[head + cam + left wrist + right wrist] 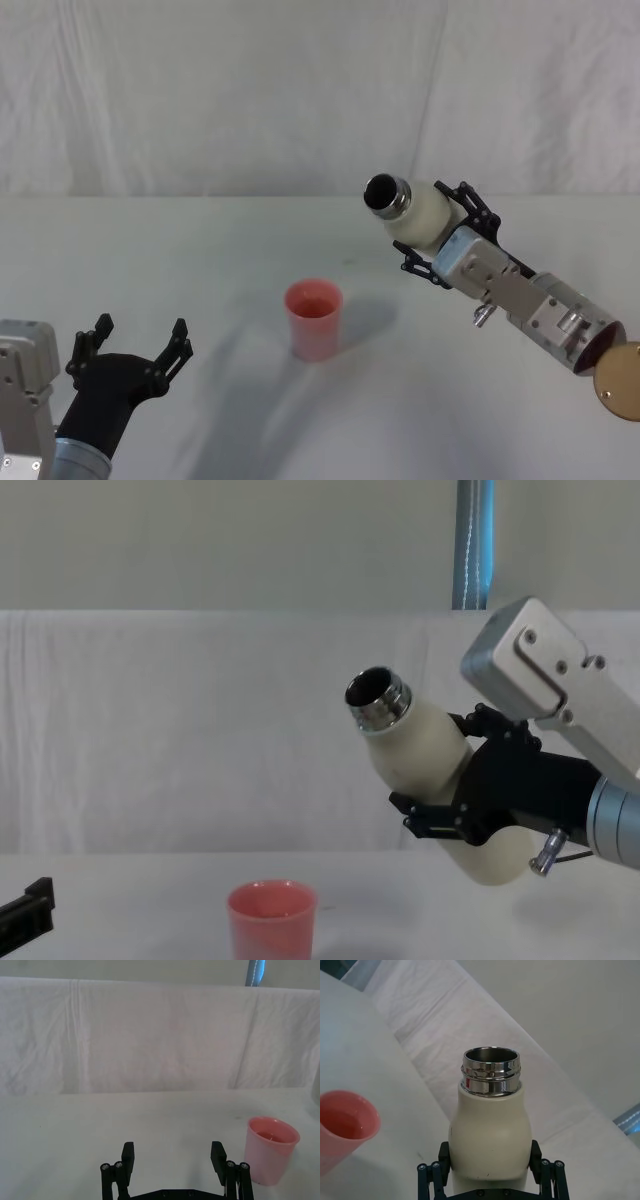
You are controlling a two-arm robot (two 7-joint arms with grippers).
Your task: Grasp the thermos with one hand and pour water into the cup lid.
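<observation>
The table, covered in white cloth, took up most of the scene, with a white draped backdrop behind it. The cup serves as the landmark here: small, pink, standing upright on the table, with a little liquid visible inside it in the right wrist view.

The bottle was held in the air above the table, up and to the right of the cup, well clear of it. It was tilted, its open steel neck pointing up and toward the cup's side, its rounded base lower and farther from the cup. The mouth was not over the cup's rim.

The right gripper was clamped around the bottle's cream body, one finger on each side of it, below the shoulders; the neck stuck out beyond the fingertips. Its arm reached in from the right of the cup.

The left gripper was to the left of the cup and nearer the robot, low over the table, well apart from it. Its fingers were spread wide with nothing between them, and in the left wrist view the cup stood just off to one side of them.
</observation>
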